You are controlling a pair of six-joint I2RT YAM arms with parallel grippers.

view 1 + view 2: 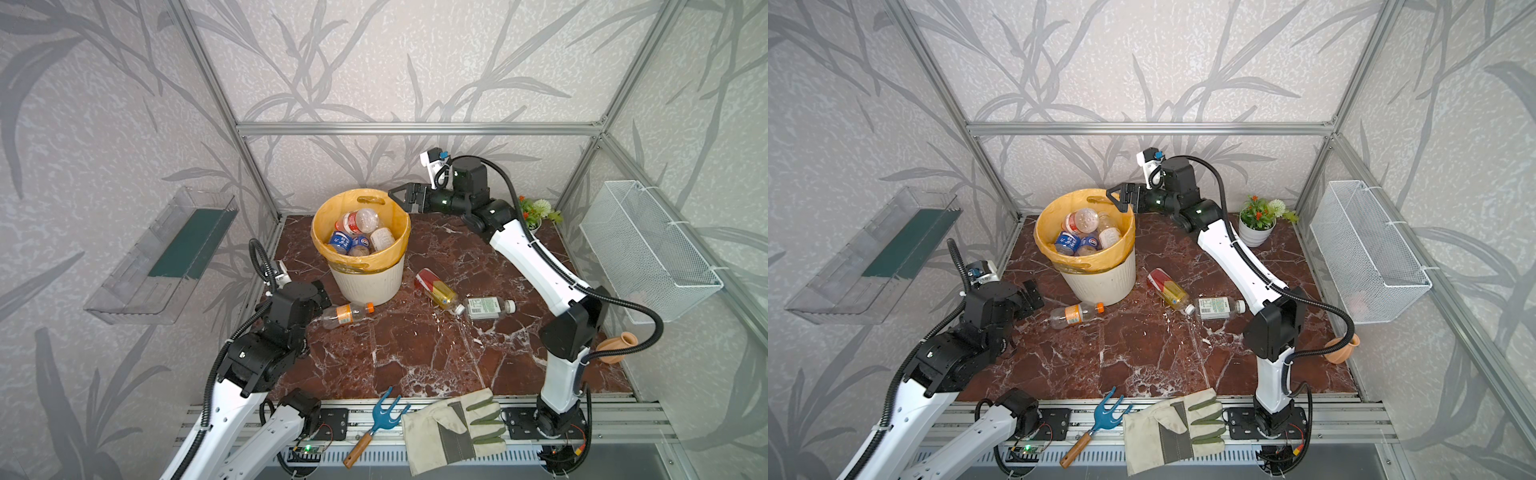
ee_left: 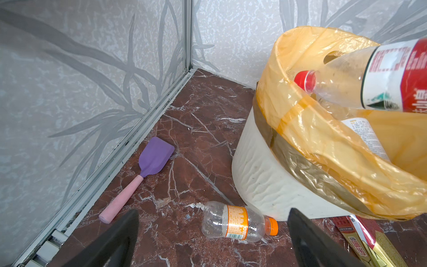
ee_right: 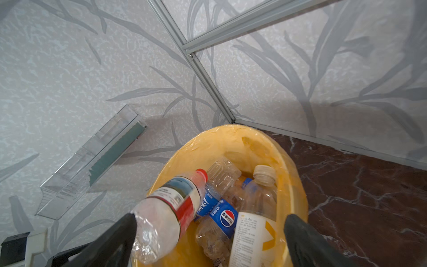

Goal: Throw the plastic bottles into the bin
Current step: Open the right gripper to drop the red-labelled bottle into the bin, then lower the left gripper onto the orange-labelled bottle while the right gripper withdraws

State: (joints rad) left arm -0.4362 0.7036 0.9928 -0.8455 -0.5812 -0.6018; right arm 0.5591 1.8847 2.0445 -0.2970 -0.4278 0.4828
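Drop-off step here, and it looks basically finished. The right claw (image 1: 400, 198) hangs over the far rim of the bin (image 1: 365, 282) with its jaws wide apart and nothing clamped. The red-label bottle (image 3: 168, 208) lies on top of the pile inside the bin, cap pointing away from the claw. Its base is right next to one finger in the right wrist view, and I can't tell if they touch.

Three more bottles lie on the tabletop (image 1: 415, 353). The orange-label bottle (image 2: 235, 222) is on its side just beside the bin's base. The red-and-gold bottle (image 1: 436, 289) and the green-label bottle (image 1: 488, 308) lie close together, right of the bin.

The left claw (image 2: 213, 212) is also spread open and empty, hovering above the orange-label one. My guess is that's the next grab: come down, straddle the body across its width, squeeze, then lift clear of the bin's rim. The right arm would need to pull back to reach the other two.
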